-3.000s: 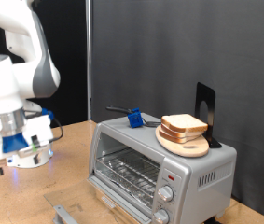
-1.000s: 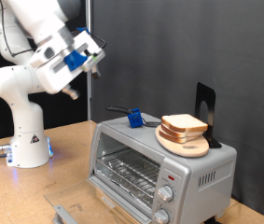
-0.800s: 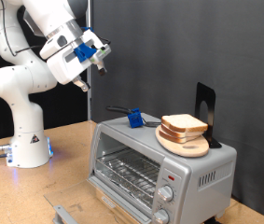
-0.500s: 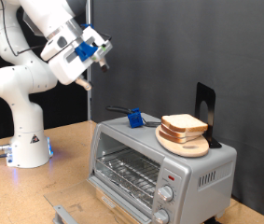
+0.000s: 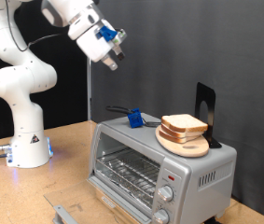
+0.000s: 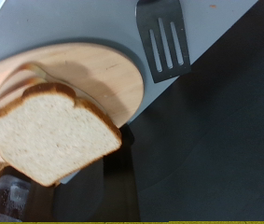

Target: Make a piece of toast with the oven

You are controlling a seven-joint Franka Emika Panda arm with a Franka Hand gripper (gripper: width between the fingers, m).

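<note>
The silver-grey box-shaped oven (image 5: 159, 165) held only its wire rack (image 5: 129, 170); the pale, brown-crusted slices of bread (image 5: 183, 124) lay on the round light-wood board (image 5: 182, 143) on top, the gripper (image 5: 113, 59) high above, its fingers wide apart.

- The white arm rises from its base at the exterior view's left, standing on the wooden table surface.
- The lower links go up in a column, then the arm bends at a rounded elbow and reaches across the top of the picture towards the exterior view's right.
- The gripper (image 5: 114, 58) sits high in the air at the end of that reach, below a wrist with blue parts.
- It is tilted, its fingers pointing down and to the exterior view's right.
- The fingers look grey and are wide apart.
- Nothing shows between them.
- The wrist view shows no fingers.
</note>
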